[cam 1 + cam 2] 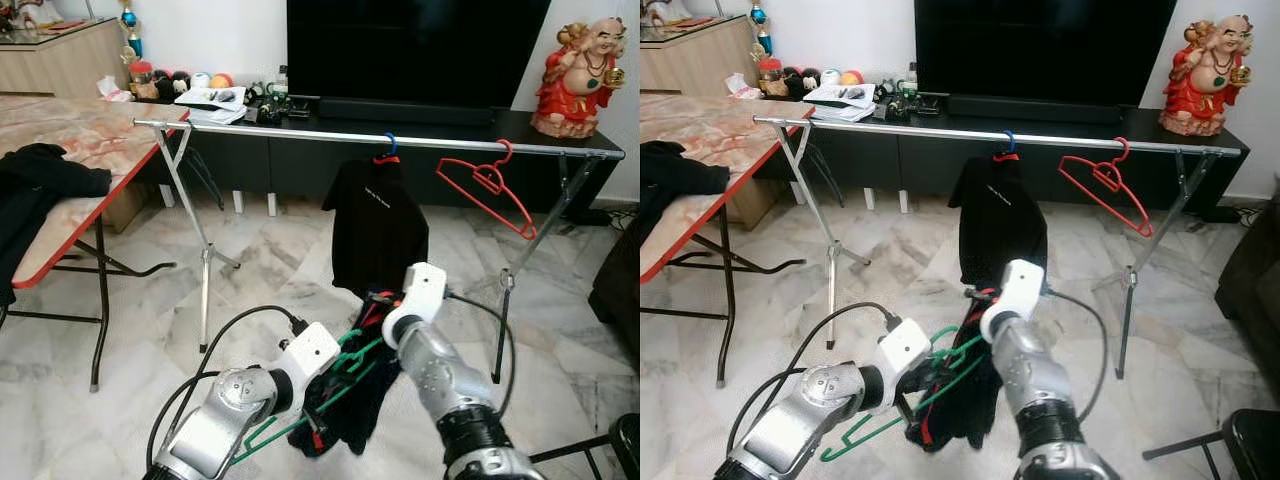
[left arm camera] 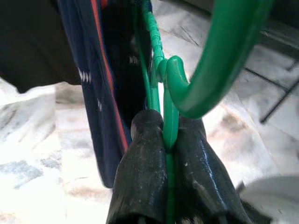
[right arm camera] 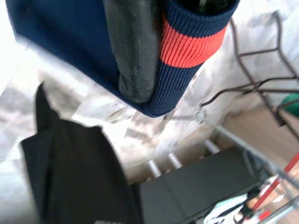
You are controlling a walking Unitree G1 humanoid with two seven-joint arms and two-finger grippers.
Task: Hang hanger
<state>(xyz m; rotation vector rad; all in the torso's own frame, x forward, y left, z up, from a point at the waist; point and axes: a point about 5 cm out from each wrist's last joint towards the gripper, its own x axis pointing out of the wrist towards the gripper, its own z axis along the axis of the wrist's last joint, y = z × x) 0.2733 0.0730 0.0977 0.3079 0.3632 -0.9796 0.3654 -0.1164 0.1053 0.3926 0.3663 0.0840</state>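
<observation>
Room: pale marble-patterned floor (image 1: 270,250); large black television (image 1: 415,45) on a long dark console (image 1: 300,150), cluttered at its left end with papers and small round items, and bearing a red-robed laughing figurine (image 1: 580,75) at its right end. Folding table (image 1: 95,140) with a marbled orange top and red edge stands at the robot's left, a black garment (image 1: 40,190) draped across it. Silver garment rail (image 1: 300,135) on crossed legs spans the space before the console; on it hang a black shirt (image 1: 378,225) on a blue-hooked hanger and, farther right, an empty red hanger (image 1: 490,185), tilted. Task item: green plastic hanger (image 1: 345,360), thin-framed with a thick curved hook, held low in front of the robot, below and well short of the rail, carrying a dark navy garment (image 1: 345,420) with red-striped ribbed trim. Left gripper (image 2: 168,144): fingers pressed together on the hanger's narrow green stem just under the hook. Right gripper (image 3: 159,28): one black finger (image 3: 135,51) lies against the outside of the navy cuff with its red band, the other sits inside the cuff, so the fabric is pinched between them.
</observation>
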